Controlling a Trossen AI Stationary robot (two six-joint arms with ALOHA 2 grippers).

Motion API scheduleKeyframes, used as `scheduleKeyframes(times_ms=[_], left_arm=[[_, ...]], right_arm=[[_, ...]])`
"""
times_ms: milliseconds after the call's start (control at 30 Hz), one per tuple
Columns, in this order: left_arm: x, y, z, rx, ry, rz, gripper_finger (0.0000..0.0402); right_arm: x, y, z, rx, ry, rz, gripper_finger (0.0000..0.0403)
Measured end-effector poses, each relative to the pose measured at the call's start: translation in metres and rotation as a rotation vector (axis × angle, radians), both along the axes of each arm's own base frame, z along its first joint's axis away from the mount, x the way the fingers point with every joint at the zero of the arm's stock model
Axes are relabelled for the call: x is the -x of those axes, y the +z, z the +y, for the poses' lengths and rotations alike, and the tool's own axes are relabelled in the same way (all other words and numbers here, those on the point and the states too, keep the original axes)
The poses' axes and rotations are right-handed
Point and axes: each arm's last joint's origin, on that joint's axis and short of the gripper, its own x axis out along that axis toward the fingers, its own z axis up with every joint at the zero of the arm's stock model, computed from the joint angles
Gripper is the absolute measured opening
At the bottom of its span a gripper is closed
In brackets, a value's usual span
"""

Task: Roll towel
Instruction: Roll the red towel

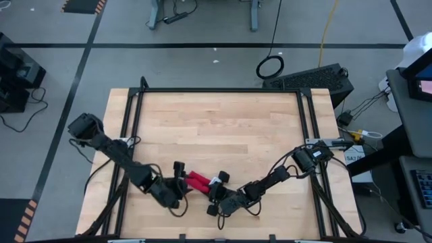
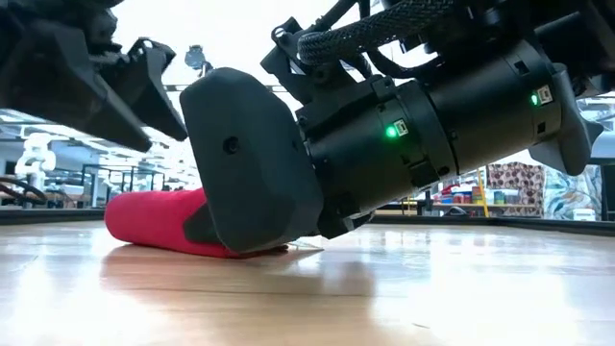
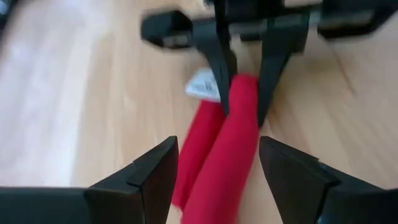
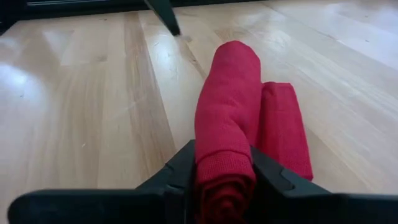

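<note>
Right gripper is clamped on one end of the towel, its two dark fingers pressed against either side of the tight red roll, as the right wrist view shows plainly. That towel lies on the table near its front edge, already wound into a short thick cylinder with a flatter strip of cloth alongside the roll; a small white tag peeks out at the end the right gripper holds. At the towel's opposite end the left gripper stands spread wide, its fingers in the air above the cloth without touching it, so it has released its hold. Seen from above, both grippers meet at the towel, the left gripper on one side and the right gripper on the other. My judgement is that the rolling is nearly done and the step in hand is the last tucking or tidying of the roll. What comes next likely calls for bringing the loose strip onto the roll without letting it unwind, then releasing the right grip gently.
</note>
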Motion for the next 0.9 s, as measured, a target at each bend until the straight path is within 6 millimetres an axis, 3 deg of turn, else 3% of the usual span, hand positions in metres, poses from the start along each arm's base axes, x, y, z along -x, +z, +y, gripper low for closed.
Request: scheduleKeyframes(times_ms=[500,900], left_arm=[[0.016,-0.040,-0.031,-0.283,-0.068,0.003,0.0231],[0.007,-0.057,-0.023,-0.402,-0.109,0.079,0.0231]], right_arm=[[0.000,0.000,0.000,-0.108,-0.048,-0.034,0.0087],[0.000,0.000,0.000,-0.133,-0.056,-0.040,0.0086]])
